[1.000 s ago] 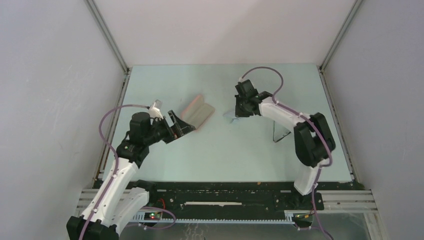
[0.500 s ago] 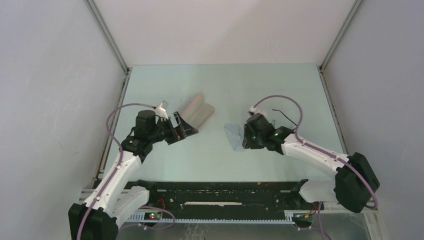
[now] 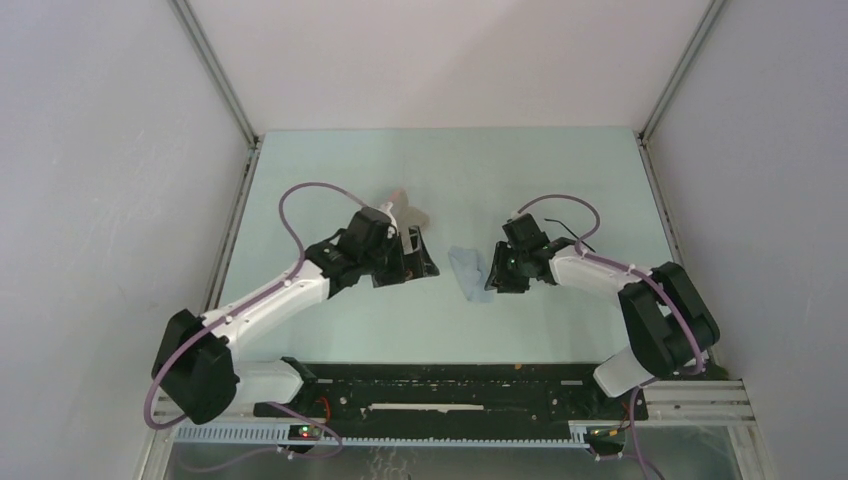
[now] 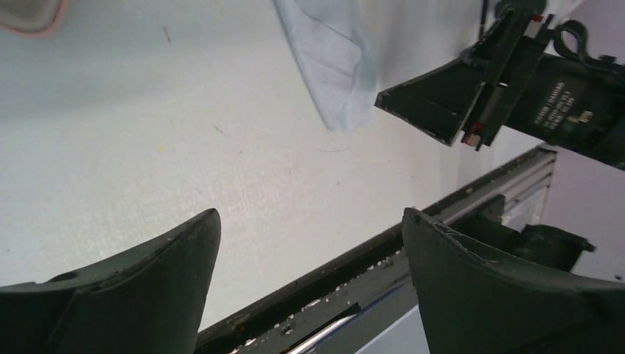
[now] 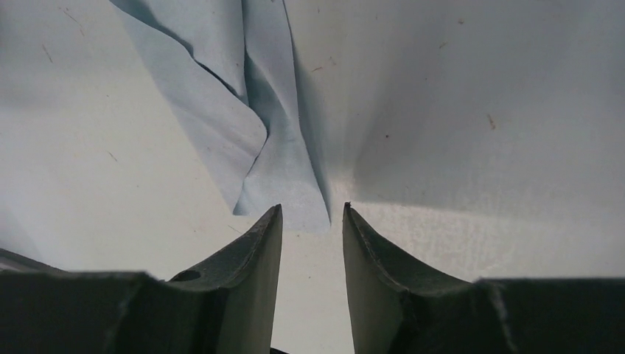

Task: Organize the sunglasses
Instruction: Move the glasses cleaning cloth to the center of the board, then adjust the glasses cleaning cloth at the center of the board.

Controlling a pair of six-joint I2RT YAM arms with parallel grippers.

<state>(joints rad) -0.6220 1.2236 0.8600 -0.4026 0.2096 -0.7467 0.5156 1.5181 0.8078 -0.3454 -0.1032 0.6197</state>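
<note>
The sunglasses show only as a thin dark line point(image 3: 578, 238) behind my right forearm; the rest is hidden. The salmon-pink case point(image 3: 404, 206) lies mostly hidden behind my left wrist; its corner shows in the left wrist view point(image 4: 28, 12). The grey-blue cloth point(image 3: 467, 270) lies crumpled at mid-table. My left gripper point(image 3: 418, 266) is wide open and empty point(image 4: 309, 215), left of the cloth point(image 4: 330, 60). My right gripper point(image 3: 496, 279) is low at the cloth's right edge. Its fingers are slightly apart point(image 5: 313, 212) with nothing between them, and the cloth's tip point(image 5: 284, 198) lies just ahead.
The black rail point(image 3: 450, 385) runs along the table's near edge and shows in the left wrist view point(image 4: 457, 210). White walls close in the left, right and far sides. My right gripper point(image 4: 472, 96) shows in the left wrist view beside the cloth.
My left arm has swung right toward the cloth. My right gripper has come down to the cloth's right edge.
</note>
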